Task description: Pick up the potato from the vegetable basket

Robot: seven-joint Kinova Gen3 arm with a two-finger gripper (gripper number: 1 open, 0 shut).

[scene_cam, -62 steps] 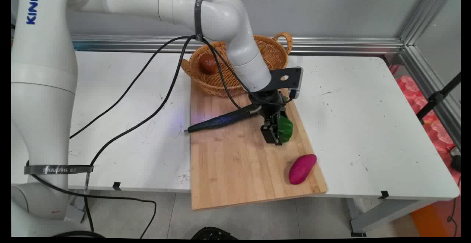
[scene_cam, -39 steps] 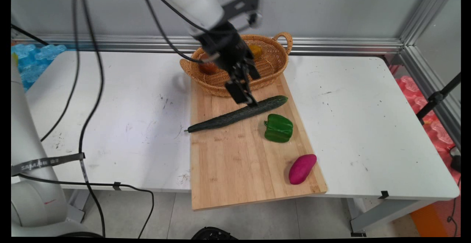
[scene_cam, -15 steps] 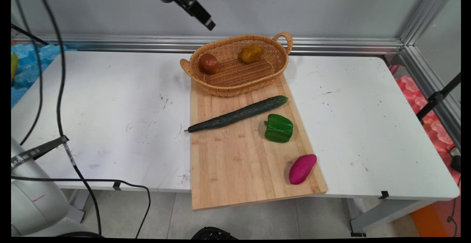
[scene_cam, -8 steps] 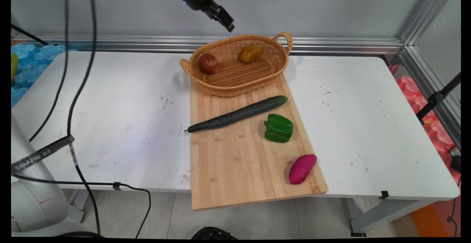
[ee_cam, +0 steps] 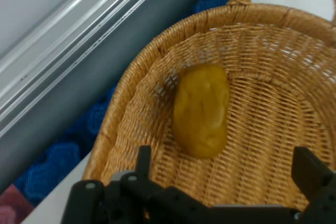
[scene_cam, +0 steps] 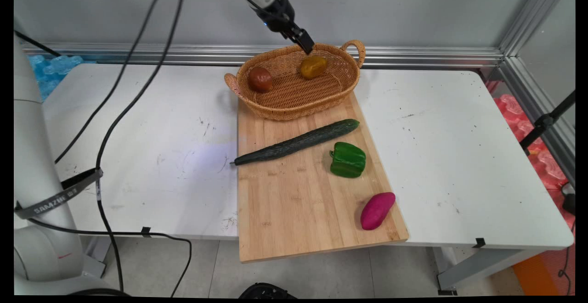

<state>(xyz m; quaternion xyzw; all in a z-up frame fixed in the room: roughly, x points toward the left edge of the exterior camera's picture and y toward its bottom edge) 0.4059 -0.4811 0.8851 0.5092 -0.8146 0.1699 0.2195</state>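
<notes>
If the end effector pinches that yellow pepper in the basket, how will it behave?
The yellow pepper looks smooth and rounded, so it may slip or roll between the open end effector fingers. It lies loose on the wicker basket floor, probably light, and likely shifts if nudged.

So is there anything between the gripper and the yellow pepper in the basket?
Nothing visible. The open gripper hangs just above the yellow pepper, which lies alone at that end of the basket; the brown item sits apart at the other end.

Gripper (scene_cam: 307,47) drops from high above the wicker basket (scene_cam: 294,105) rim, now just over the yellow pepper (scene_cam: 313,66) (fingers spread).
</notes>
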